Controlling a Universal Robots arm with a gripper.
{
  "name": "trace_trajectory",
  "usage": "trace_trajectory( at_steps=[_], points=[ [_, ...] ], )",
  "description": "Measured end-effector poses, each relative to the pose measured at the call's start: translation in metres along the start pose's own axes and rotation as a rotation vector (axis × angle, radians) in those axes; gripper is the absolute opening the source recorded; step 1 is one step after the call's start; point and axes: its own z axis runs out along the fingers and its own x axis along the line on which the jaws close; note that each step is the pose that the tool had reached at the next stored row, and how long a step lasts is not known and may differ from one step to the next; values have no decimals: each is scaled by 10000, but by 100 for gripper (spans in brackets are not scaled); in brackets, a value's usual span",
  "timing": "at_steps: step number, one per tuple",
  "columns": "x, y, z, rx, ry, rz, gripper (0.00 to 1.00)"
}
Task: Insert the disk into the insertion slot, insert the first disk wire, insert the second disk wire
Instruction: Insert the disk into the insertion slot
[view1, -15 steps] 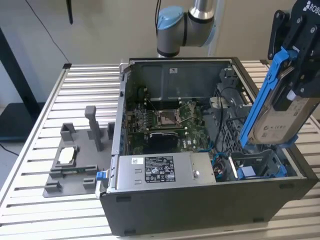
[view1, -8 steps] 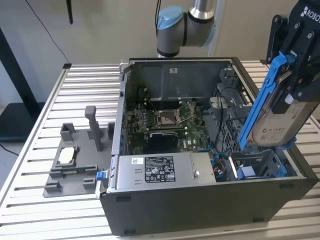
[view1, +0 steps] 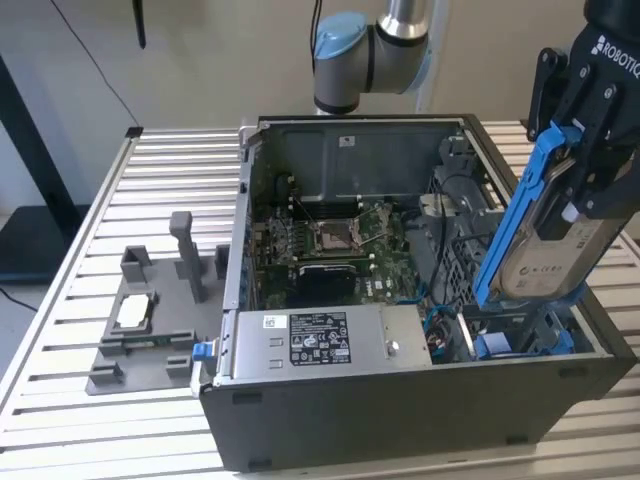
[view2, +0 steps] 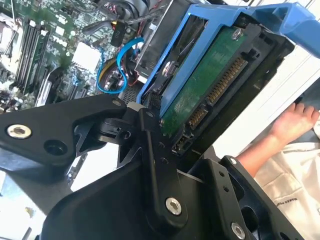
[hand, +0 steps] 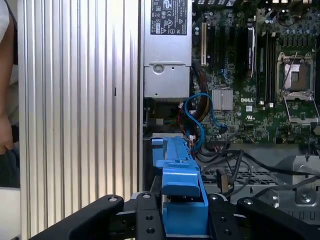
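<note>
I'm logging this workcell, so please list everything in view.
table: one, silver slats, under the case.
computer case: one, dark grey, open, on the table.
motherboard: one, green, inside the case.
power-supply box: one, silver, inside the case.
insertion slot: one, dark grey, case's end at the exterior view's right.
disk: one, silver in a blue carrier, tilted above the insertion slot.
cable: one loop, blue, beside the motherboard.
fixture: one, grey, on the table, exterior view's left.
robot arm: one, grey and blue, behind the case.
tool: one, black, shut on the disk.
person's hand: one, near the table's edge.
</note>
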Motion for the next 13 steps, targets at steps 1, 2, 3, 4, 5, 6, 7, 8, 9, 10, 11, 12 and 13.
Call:
trace_trajectory(
  at_steps=[1, 2, 3, 4, 5, 6, 7, 8, 9, 10, 11, 12, 13],
  points=[
    [0, -2, 16, 0, -2, 1, 33],
    [0, -7, 30, 0, -4, -1, 33],
    [0, -14, 46, 0, -7, -2, 33],
    [0, -22, 60, 0, -5, -3, 33],
    [-1, -31, 74, -1, -5, -10, 33],
    [-1, -38, 86, -1, -6, -16, 33],
    [-1, -45, 100, -3, -6, -24, 33],
    [-1, -51, 114, -5, -6, -33, 33],
    [-1, -56, 128, -7, -6, -43, 33],
    [-1, -61, 143, -8, -6, -52, 33],
    [-2, -64, 158, -9, -5, -57, 33],
    [-2, -65, 174, -9, -5, -60, 33],
    [-2, -66, 186, -9, -5, -62, 33]
  ],
)
